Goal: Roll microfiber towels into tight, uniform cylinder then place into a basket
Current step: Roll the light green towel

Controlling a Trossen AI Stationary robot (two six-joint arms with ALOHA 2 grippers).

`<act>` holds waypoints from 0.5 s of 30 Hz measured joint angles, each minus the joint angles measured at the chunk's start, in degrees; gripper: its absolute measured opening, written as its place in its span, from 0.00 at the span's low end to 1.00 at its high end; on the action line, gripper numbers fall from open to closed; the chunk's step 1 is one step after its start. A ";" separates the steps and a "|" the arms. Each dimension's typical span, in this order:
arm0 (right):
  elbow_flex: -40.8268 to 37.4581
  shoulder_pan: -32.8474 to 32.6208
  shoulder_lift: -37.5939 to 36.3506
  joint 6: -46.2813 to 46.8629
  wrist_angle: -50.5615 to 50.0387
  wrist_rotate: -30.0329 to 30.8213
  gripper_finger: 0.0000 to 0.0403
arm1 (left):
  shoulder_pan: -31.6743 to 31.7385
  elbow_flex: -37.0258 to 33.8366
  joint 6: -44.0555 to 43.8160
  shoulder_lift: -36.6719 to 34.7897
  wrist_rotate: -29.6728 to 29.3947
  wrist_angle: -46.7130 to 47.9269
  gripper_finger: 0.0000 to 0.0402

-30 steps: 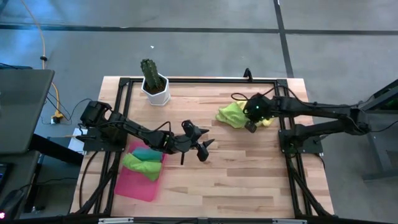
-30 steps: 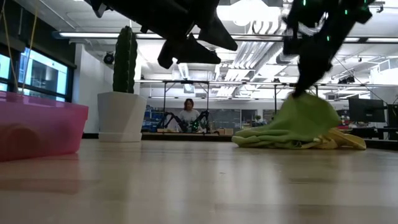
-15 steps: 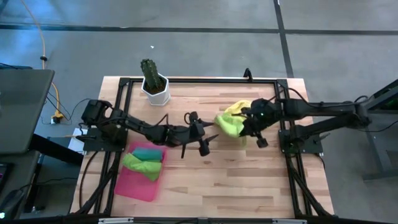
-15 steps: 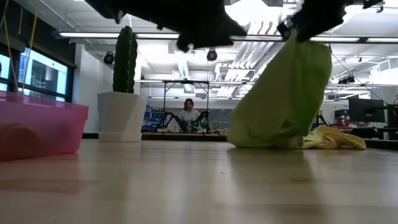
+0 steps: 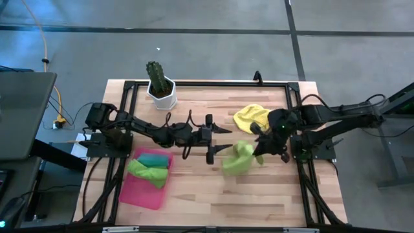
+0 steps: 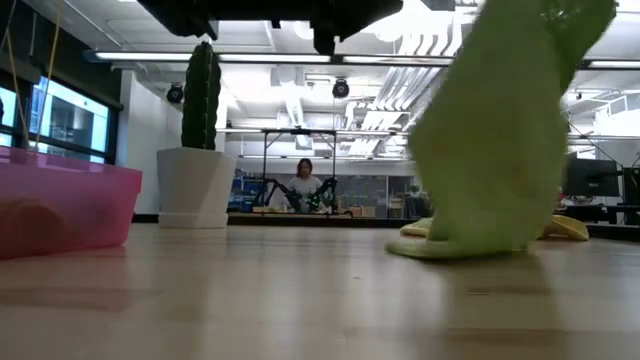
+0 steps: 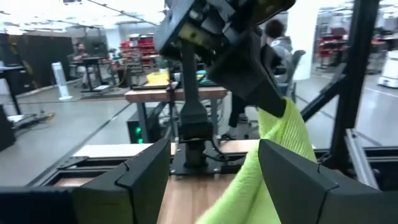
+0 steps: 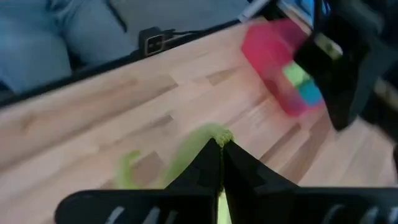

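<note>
**A:** Looking down on your wooden surface (image 5: 194, 194), what does your right gripper (image 5: 257, 150) have?

**B:** Its jaws are clenched on the soft lime green microfiber towel (image 5: 235, 158), pinching it by an upper edge. The cloth hangs down from the grip toward the middle of the surface, and in the low view its bottom fold (image 6: 450, 248) appears to touch the wood. Your right wrist camera shows the two dark fingers (image 8: 219, 163) pressed together with the lime cloth (image 8: 186, 155) trailing past them.

**A:** And your left gripper (image 5: 218, 139)?

**B:** Jaws released, spread wide, held above the surface just beside the hanging towel, tips pointing at it. From your left wrist camera the cloth (image 7: 273, 162) drops between the two open fingers (image 7: 298, 174), with the right arm's gripper above it.

**A:** What else sits around you?

**B:** The crumpled yellow microfiber towel (image 5: 251, 116) lies behind the lime one, near the right arm. The shallow pink-red rectangular basket (image 5: 143, 191) sits at the front left, well apart, holding a rolled teal towel (image 5: 152, 158) and a green towel (image 5: 147, 172) side by side. A white pot with a green cactus (image 5: 159, 86) stands at the far left edge. A person (image 6: 303, 183) sits in the room behind, far off.
</note>
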State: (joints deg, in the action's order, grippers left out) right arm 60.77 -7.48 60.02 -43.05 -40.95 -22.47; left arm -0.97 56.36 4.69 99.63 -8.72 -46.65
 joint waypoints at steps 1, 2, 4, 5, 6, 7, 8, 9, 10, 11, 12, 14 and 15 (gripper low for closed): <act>0.09 -0.31 0.00 -3.12 0.06 -0.03 0.00 | 0.00 0.00 -0.03 0.00 0.77 0.05 0.58; 0.11 -0.51 -0.01 -6.79 0.13 -0.01 0.00 | 0.00 -0.01 -0.40 0.00 1.64 0.07 0.58; 0.11 -0.84 0.03 -14.63 0.18 0.01 0.00 | -0.02 -0.02 -2.02 0.00 3.87 -0.07 0.58; 0.11 -0.94 0.17 -18.02 0.47 0.01 0.00 | -0.02 0.00 -2.92 0.00 4.94 -0.09 0.58; 0.11 -0.95 0.46 -20.87 1.23 0.01 0.00 | -0.02 -0.01 -3.95 0.00 5.98 -0.09 0.58; 0.11 -0.95 0.83 -23.10 2.09 0.05 0.00 | -0.02 -0.01 -4.83 0.00 6.81 -0.11 0.58; 0.11 -0.95 1.26 -24.71 2.97 0.13 0.00 | -0.03 -0.02 -5.54 0.00 7.27 -0.25 0.58; 0.11 -0.95 1.79 -26.00 4.25 0.18 0.00 | -0.04 0.00 -6.19 0.00 7.50 -0.35 0.58; 0.11 -0.91 2.44 -27.15 5.65 0.72 0.00 | -0.04 0.00 -6.73 0.00 7.74 -0.35 0.58; 0.11 -0.84 3.20 -28.17 6.77 2.00 0.00 | -0.04 0.00 -7.15 0.00 8.06 -0.33 0.58; 0.11 -0.82 4.05 -29.30 7.55 3.70 0.00 | -0.04 0.24 -7.58 0.00 8.36 -0.15 0.58; 0.11 -0.79 5.71 -31.02 9.62 8.28 0.00 | -0.17 0.90 -8.31 0.00 9.17 -0.16 0.58; 0.11 -0.79 6.50 -31.65 10.90 11.04 0.00 | -0.23 1.27 -8.64 0.00 9.63 -0.12 0.58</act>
State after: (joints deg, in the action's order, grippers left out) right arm 60.88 -8.27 66.52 -74.70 -30.05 -11.44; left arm -1.20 57.63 -3.95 99.63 0.91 -46.77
